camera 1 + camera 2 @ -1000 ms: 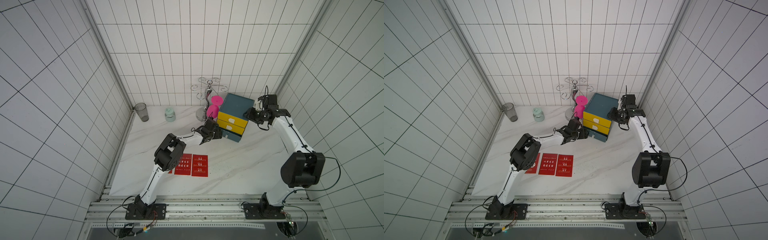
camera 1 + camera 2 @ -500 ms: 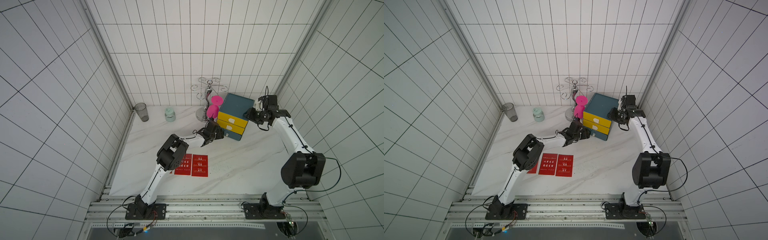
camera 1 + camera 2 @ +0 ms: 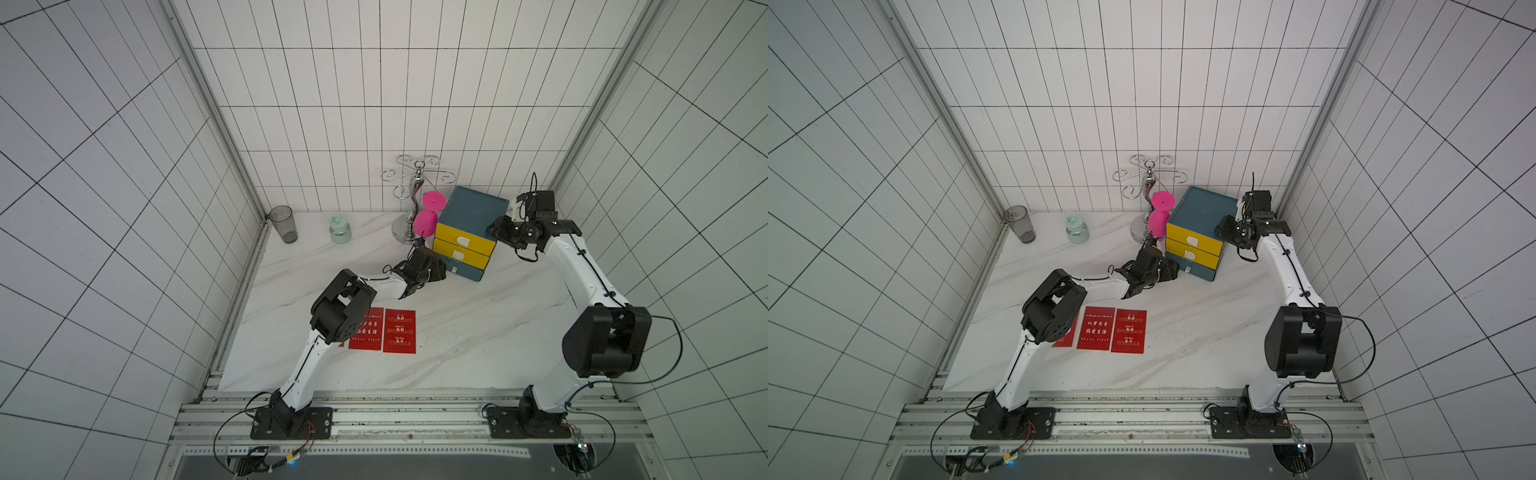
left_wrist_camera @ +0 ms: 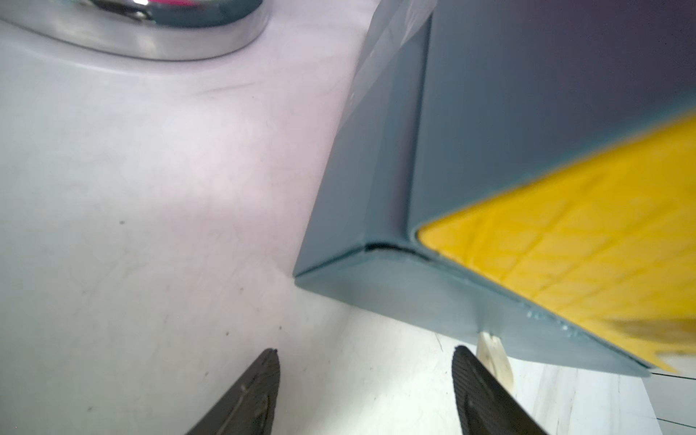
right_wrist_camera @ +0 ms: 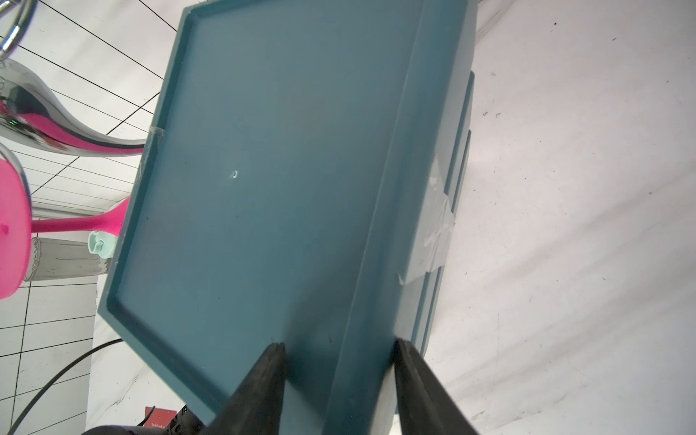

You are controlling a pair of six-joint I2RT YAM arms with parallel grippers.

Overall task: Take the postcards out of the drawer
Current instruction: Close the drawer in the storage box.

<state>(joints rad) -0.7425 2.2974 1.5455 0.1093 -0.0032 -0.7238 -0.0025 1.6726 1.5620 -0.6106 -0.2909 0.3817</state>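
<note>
Near the counter's (image 3: pixel 478 332) front left corner lie the postcards (image 3: pixel 1096 328), flat and side by side, well apart from the drawer unit (image 3: pixel 473 208) toward the back right corner. We count three cards in a top view, the leftmost half hidden under our left elbow (image 3: pixel 1054 311). All look to be out, so we judge the task nearly finished.

Our left gripper (image 4: pixel 365 350) sits low at the unit's front left corner, jaws wide apart and holding nothing. The pale handle tab (image 4: pixel 491 346) of the teal bottom drawer (image 3: pixel 461 270) is just beside one finger. Our right gripper (image 5: pixel 339 344) straddles the raised rim of the unit's top, jaws about half parted. We cannot tell whether they pinch the rim or merely sit astride it.

Several things could go wrong from here. A push on the bottom drawer could shove the whole unit against the chrome rack (image 3: pixel 413 195) and the pink goblet (image 3: pixel 424 220) on it, both just beside the unit, if the right gripper is not bracing. Drawing our left arm back low could let the elbow sweep the cards out of their row. Lifting the right gripper while it pinches the rim could tip the unit.

Otherwise we count:
- one unit with three drawers, two yellow and one teal
- one rack
- one goblet
- one grey tumbler (image 3: pixel 283 224) in the back left corner
- one mint jar (image 3: pixel 340 229) by the back edge
</note>
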